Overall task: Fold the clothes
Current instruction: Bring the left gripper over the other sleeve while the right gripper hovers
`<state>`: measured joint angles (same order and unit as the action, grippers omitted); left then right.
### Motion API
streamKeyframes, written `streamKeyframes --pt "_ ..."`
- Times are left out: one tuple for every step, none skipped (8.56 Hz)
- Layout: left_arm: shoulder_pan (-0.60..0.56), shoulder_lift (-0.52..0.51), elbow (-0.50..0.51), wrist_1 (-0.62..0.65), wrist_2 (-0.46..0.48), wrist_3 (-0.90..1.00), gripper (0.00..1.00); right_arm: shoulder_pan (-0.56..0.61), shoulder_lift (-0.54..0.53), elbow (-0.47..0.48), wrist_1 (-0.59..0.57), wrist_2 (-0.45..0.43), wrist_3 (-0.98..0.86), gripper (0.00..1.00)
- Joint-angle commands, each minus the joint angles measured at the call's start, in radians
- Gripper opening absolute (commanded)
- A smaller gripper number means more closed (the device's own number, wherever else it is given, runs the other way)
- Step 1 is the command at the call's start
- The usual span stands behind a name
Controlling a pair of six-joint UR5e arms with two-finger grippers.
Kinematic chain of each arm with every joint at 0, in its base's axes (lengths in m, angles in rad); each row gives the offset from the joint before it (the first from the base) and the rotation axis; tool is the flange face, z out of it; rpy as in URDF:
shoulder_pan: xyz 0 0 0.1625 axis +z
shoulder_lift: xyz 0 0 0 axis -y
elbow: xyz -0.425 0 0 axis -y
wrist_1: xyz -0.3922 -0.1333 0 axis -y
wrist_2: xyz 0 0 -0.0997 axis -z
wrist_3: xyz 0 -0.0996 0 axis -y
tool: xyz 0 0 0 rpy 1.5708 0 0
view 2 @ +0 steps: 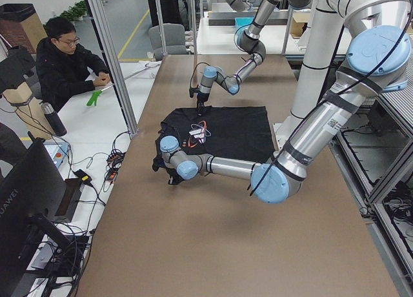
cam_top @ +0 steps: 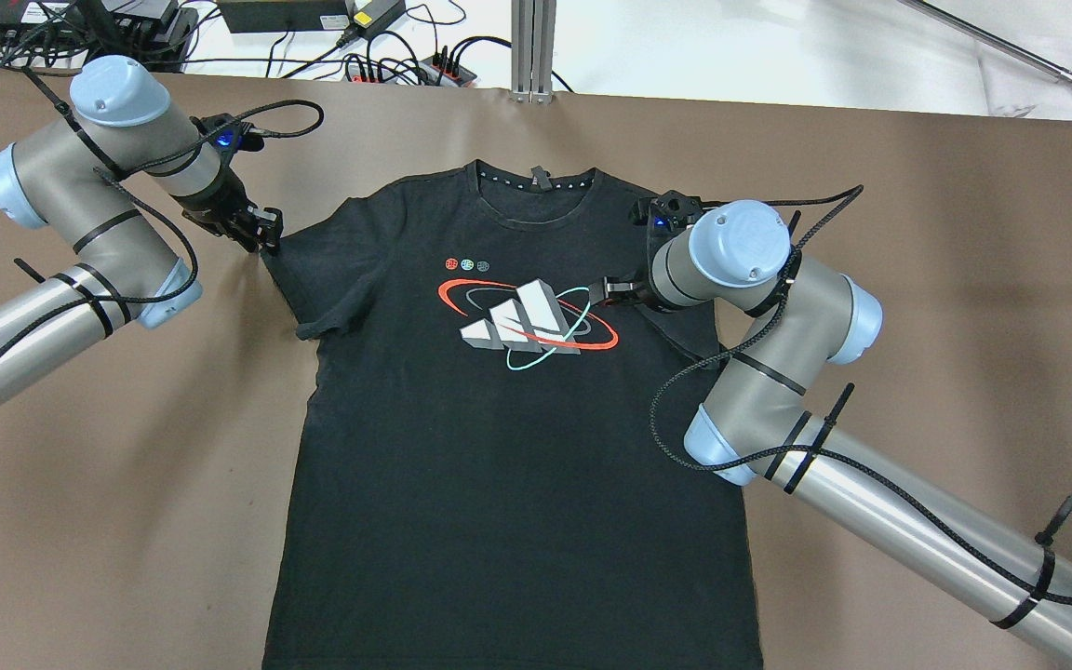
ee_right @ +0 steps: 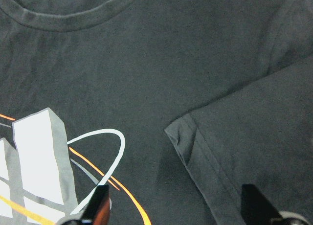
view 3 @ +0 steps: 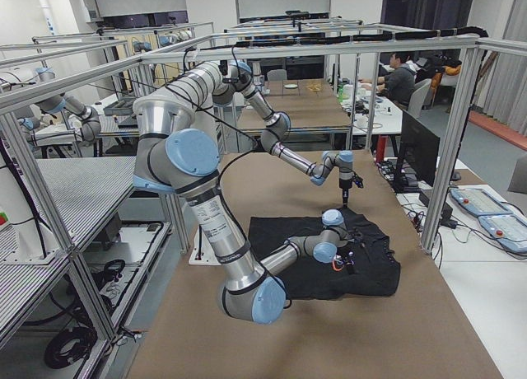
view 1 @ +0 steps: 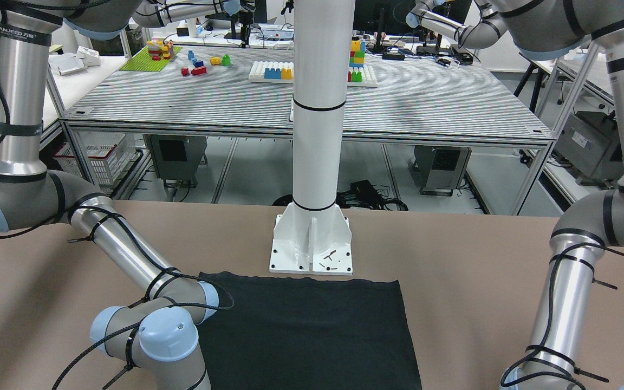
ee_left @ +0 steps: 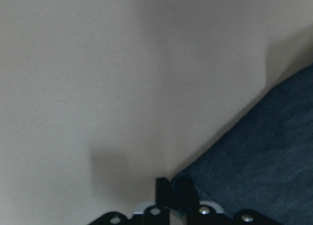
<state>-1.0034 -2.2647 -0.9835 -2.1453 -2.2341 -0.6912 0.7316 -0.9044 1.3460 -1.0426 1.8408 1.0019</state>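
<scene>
Overhead exterior view: the black T-shirt [cam_top: 499, 447] lies flat, print up, on the brown table [cam_top: 80, 512]. The left claw [cam_top: 263, 237], fingers still closing, touches a sleeve [cam_top: 313, 270] at its outer corner; whether cloth is pinched, I cannot tell. The right claw [ee_right: 176, 191] is spread wide, with the other sleeve [ee_right: 244, 137], folded onto the chest, just ahead of it.

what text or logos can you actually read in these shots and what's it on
"HUAWEI": back of the monitor.
"WANJEED", first letter unsure: band on the right arm.
T-shirt: print has no legible words; its three small round marks are too small.
</scene>
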Motion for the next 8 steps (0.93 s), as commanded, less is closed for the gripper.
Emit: streamKeyframes --pt "0.0 -0.004 -0.015 -0.001 -0.001 -0.019 0.0 -0.003 -0.008 0.051 -0.01 0.001 0.003 0.95" --pt "-0.009 0.008 -0.068 0.005 -0.013 -0.019 0.0 -0.003 -0.019 0.065 -0.011 0.001 0.001 0.95" --pt "-0.011 0.039 -0.16 0.013 -0.027 -0.054 0.0 -0.003 -0.022 0.064 -0.011 0.001 0.001 0.95" --pt "-0.003 0.083 -0.267 0.018 -0.022 -0.139 0.0 -0.003 -0.03 0.064 -0.005 0.001 0.001 0.95" --pt "0.006 0.094 -0.335 0.031 -0.016 -0.218 0.0 -0.003 -0.034 0.064 -0.004 0.001 -0.002 0.95" --pt "0.052 0.076 -0.362 0.057 0.0 -0.305 0.0 -0.001 -0.037 0.061 -0.004 0.0 -0.012 0.95" --pt "0.099 0.018 -0.36 0.096 0.054 -0.357 0.0 -0.001 -0.042 0.059 -0.004 0.0 -0.015 0.95" --pt "0.141 -0.037 -0.351 0.186 0.11 -0.375 0.0 0.0 -0.042 0.059 -0.004 0.0 -0.016 0.95"
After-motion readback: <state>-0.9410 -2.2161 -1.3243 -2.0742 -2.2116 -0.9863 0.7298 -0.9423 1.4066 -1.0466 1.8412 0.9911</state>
